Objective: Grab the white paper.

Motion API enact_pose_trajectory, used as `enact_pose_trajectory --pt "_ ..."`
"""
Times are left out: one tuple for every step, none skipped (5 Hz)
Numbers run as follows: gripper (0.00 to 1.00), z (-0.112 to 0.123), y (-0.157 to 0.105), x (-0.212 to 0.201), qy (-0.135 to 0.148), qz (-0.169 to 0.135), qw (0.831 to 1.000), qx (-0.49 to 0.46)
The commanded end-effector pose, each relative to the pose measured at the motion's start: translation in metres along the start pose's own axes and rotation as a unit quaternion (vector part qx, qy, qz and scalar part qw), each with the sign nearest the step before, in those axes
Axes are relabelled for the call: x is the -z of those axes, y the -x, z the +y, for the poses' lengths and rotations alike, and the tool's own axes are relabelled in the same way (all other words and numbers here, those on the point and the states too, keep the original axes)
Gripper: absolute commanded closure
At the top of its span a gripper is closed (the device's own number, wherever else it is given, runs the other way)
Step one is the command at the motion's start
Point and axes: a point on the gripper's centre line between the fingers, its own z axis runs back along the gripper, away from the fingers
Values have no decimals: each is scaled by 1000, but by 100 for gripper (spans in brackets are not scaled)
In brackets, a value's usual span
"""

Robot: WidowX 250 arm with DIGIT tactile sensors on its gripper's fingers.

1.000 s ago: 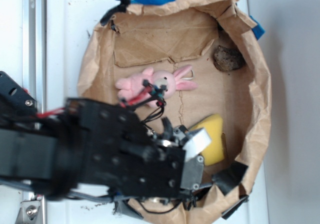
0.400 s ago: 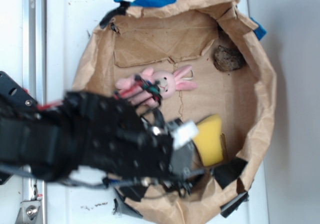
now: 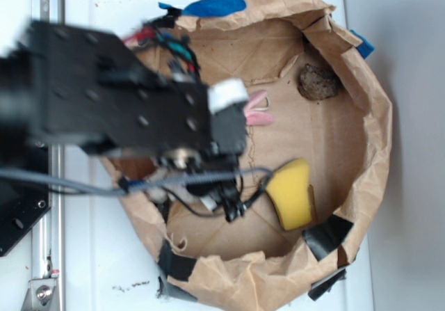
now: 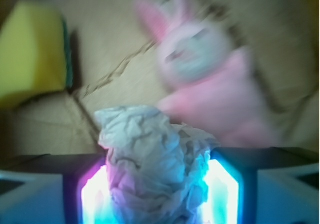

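Crumpled off-white paper wad (image 4: 156, 169) sits between jaws of black robot gripper (image 4: 159, 186), lit pads pressing both flanks: claw clamped on wad. Exterior view: arm hides wad and most of bunny; gripper over left-centre of brown paper-lined basin (image 3: 368, 144). Pink plush bunny (image 4: 210, 78) lies just beyond wad, yellow sponge (image 4: 32, 53) off to side, apart. Judgement: grasp made. For good finish, keep squeeze steady, raise straight up, avoid dragging toward bunny; wad is soft, may slip if grip loosens.
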Motion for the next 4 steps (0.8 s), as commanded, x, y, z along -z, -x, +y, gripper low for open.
enact_pose_trajectory --pt "100 15 -37 -53 -34 -43 998 -26" --pt "100 5 -45 -68 -69 -41 997 -18" --pt "100 -4 -50 -73 -78 -56 995 -11" --pt "100 -4 -49 -71 -68 -58 996 -6"
